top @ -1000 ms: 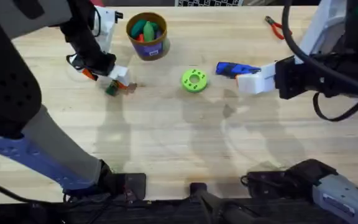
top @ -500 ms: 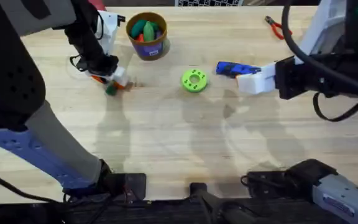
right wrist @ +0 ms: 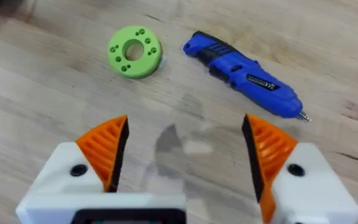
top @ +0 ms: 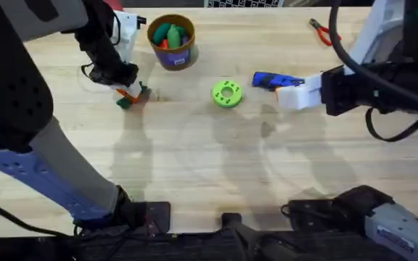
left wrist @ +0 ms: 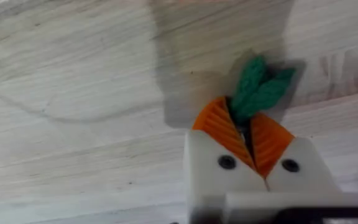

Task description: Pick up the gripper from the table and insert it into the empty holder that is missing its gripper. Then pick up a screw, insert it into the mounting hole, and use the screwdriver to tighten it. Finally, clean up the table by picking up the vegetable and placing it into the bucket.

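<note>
My left gripper (top: pixel 130 93) is shut on the vegetable (top: pixel 125 102), a dark green leafy bunch that sticks out past the orange pads (left wrist: pixel 260 90). It casts a shadow on the wood just left of the bucket (top: pixel 174 58). The tan bucket has a purple lower band and holds green and orange toys. The blue screwdriver (top: pixel 271 80) lies at the far right of centre. Just in front of it my right gripper (top: pixel 296 94) hangs open and empty, with the screwdriver (right wrist: pixel 244 74) beyond its fingers. The loose gripper part and the screw are out of view. A white blocky piece (top: pixel 125 29) is part of the left arm.
A bright green disc with holes (top: pixel 227 93) lies mid-table between the bucket and the screwdriver, and the right wrist view also shows the disc (right wrist: pixel 134 51). Red-handled pliers (top: pixel 320 30) rest at the far right edge. The near half of the wooden table is bare.
My left gripper has shifted a little to the left and away with the vegetable, and turned somewhat. The right arm has not moved.
</note>
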Controlling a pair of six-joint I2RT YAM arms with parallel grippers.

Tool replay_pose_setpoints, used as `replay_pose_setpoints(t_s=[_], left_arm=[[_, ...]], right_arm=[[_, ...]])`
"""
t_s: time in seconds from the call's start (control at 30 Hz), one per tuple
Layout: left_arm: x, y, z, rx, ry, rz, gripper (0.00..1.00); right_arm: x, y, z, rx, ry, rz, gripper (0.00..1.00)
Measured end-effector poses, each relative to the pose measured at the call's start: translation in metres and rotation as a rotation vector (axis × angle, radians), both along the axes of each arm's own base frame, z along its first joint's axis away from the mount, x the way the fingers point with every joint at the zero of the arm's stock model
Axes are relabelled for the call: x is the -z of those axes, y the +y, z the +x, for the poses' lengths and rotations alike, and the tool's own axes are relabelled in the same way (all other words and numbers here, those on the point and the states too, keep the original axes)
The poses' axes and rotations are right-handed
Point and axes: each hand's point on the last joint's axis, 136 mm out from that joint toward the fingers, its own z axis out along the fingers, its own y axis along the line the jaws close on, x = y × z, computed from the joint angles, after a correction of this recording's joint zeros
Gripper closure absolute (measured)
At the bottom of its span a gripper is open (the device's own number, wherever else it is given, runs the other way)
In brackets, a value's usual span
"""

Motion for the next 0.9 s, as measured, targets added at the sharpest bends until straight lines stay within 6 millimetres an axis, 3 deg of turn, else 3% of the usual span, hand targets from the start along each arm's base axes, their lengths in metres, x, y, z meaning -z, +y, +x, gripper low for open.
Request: replay_pose_setpoints(t_s=[0.1, 0.2, 0.27, 0.47, 0.6, 0.7, 0.9], left_arm=[[-0.006, 0.000, 0.001, 0.000, -0.010, 0.001, 0.983], [-0.031, 0.001, 0.014, -0.002, -0.090, 0.010, 0.983], [-0.059, 0.003, 0.028, -0.011, -0.181, 0.019, 0.983], [-0.178, 0.003, 0.062, -0.059, -0.524, 0.021, 0.983], [-0.231, -0.011, 0.071, -0.088, -0.666, -0.039, 0.983], [-0.238, -0.028, 0.074, -0.103, -0.684, -0.088, 0.983], [-0.214, -0.077, 0.089, -0.080, -0.632, -0.166, 0.983]], right_arm=[[0.000, 0.000, 0.000, 0.000, 0.000, 0.000, 0.008], [0.000, 0.000, 0.000, 0.000, 0.000, 0.000, 0.007], [0.000, 0.000, 0.000, 0.000, 0.000, 0.000, 0.007], [0.000, 0.000, 0.000, 0.000, 0.000, 0.000, 0.008], [0.000, 0.000, 0.000, 0.000, 0.000, 0.000, 0.008], [0.000, 0.000, 0.000, 0.000, 0.000, 0.000, 0.009], [0.000, 0.000, 0.000, 0.000, 0.000, 0.000, 0.008]])
